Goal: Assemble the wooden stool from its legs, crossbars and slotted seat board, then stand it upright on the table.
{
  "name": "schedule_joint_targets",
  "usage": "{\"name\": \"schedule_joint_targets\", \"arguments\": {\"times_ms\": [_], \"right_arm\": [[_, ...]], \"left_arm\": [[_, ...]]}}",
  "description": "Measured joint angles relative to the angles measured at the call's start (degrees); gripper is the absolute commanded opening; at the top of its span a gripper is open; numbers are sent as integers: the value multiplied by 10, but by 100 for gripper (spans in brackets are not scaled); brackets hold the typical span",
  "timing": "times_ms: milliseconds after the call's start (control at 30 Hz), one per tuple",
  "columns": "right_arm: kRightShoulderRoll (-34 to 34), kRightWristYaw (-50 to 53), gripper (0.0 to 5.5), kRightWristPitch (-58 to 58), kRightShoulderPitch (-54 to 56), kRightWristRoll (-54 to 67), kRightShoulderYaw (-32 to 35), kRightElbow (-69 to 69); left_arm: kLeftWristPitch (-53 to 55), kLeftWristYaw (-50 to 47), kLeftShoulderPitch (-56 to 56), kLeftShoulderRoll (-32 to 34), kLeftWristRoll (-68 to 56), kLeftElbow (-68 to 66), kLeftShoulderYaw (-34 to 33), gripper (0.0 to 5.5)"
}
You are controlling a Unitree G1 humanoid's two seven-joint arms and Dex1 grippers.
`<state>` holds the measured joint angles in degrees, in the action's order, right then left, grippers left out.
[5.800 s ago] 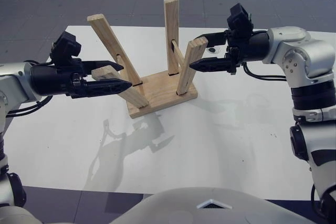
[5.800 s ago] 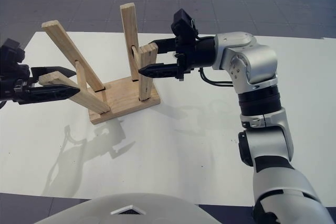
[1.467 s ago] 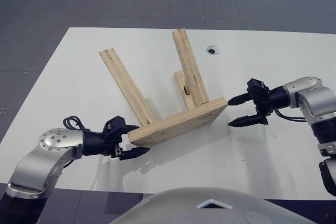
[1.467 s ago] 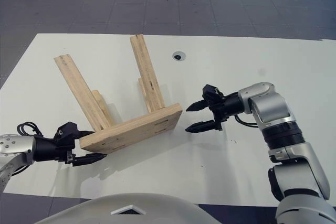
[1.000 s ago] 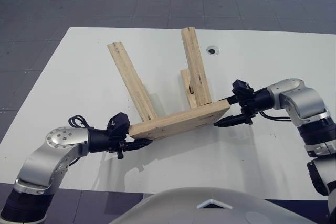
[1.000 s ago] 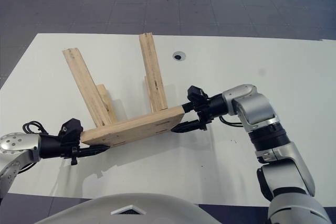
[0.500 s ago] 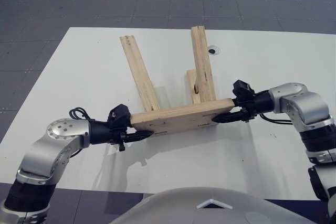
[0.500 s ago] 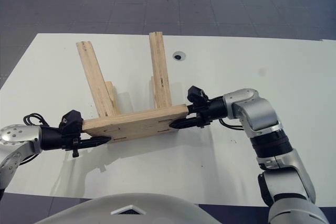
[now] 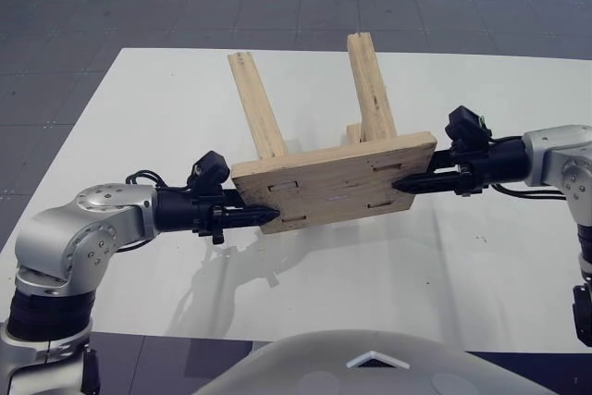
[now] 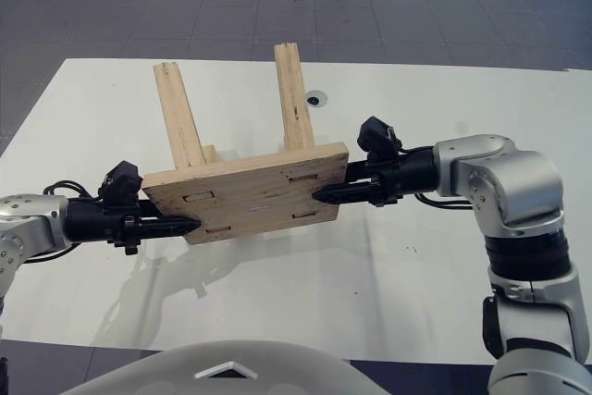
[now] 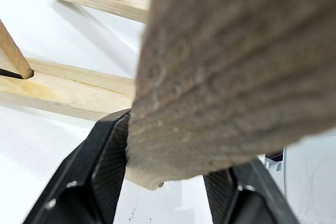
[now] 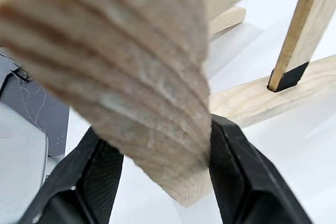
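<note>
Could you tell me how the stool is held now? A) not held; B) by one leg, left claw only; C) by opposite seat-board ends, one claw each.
C: the left claw and right claw each clamp an end of the seat board.

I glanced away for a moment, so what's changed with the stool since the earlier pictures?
The left gripper and right gripper moved off the legs, went down and clamped the two ends of the seat board, then tipped the stool from legs-up to legs pointing away. The stool stays assembled.
</note>
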<state>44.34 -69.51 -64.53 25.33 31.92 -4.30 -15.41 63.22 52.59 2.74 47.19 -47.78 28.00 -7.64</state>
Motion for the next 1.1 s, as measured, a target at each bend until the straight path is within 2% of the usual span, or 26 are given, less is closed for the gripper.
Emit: {"name": "schedule_joint_targets", "arguments": {"times_ms": [200,367,600,833,1000,1100], "right_arm": [[2,52,220,-90,-6,44,50,-50],[-5,70,220,-97,8,59,75,-55],[26,53,220,-113,26,68,51,-39],[43,38,220,-207,90,122,65,9],[86,18,220,-246,135,250,44,85],[82,0,220,-261,158,378,-12,128]], "left_arm": [[102,-48,35,-4,-63,20,-28,187],[191,-86,87,-17,-127,-14,-56,187],[198,-109,86,-28,-146,-3,-63,187],[221,-115,110,-13,-241,-45,-93,187],[223,-113,129,35,-405,-131,-68,187],[224,-111,171,83,-531,-186,6,187]]}}
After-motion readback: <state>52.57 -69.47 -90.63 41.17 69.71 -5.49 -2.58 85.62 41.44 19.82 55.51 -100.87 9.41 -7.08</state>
